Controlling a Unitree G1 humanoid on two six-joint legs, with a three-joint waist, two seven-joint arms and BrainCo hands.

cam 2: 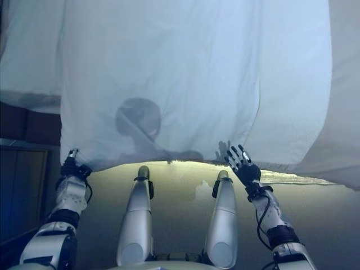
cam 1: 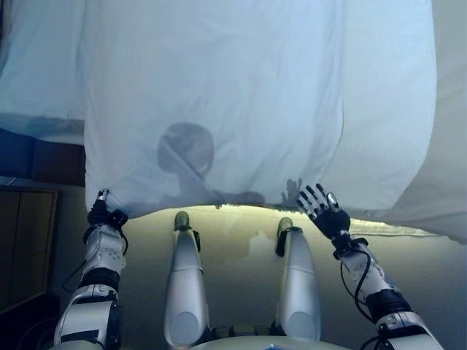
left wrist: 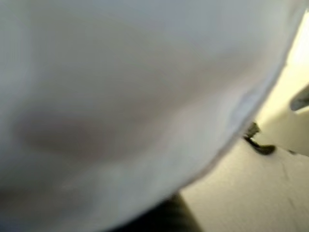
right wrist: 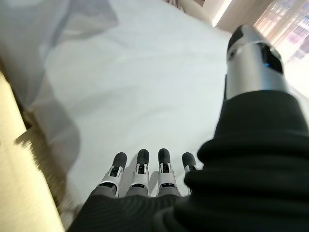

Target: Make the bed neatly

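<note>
Mostly spread – white duvet (cam 1: 219, 95) lying over the bed | left hand (cam 1: 101, 211) reaching its near corner, fingers hidden, cannot tell | right hand (cam 1: 325, 208) splaying fingers at near hem | remaining – smoothing, squaring edges

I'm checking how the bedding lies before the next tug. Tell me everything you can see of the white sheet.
The white sheet is thin, smooth cloth spread wide over the bed, with faint creases and a side panel falling lower on the robot's right. Its near hem hangs in a shallow arch over the bed's edge. The left hand meets the hem's near left corner, fingers hidden by cloth. The right hand is open, fingers straight, at the hem further right.
</note>
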